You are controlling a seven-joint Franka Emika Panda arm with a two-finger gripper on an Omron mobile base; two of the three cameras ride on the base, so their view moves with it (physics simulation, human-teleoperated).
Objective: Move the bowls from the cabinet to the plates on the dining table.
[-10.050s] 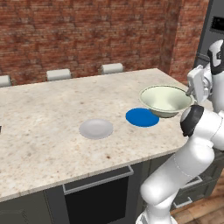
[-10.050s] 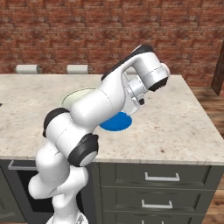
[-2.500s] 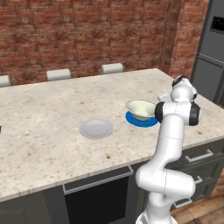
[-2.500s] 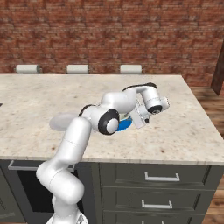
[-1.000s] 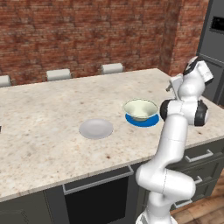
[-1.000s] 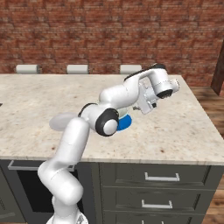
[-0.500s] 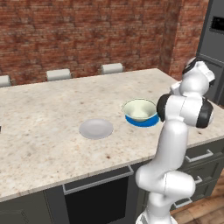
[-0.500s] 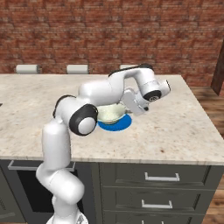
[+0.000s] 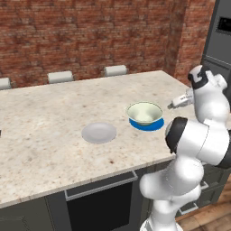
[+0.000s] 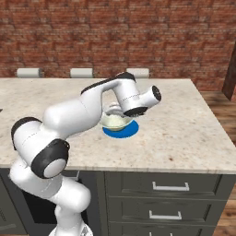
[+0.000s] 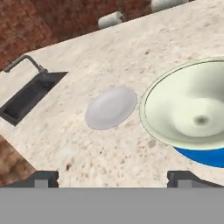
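Atop speckled stone table, round cream bowl on flat blue plate

the dining table had a beige speckled stone top over dark drawer fronts. a pale grey plate lay flat on it, and near it a bright blue plate bore the cream-white bowl. a dark sink with a faucet sat sunk in the top.
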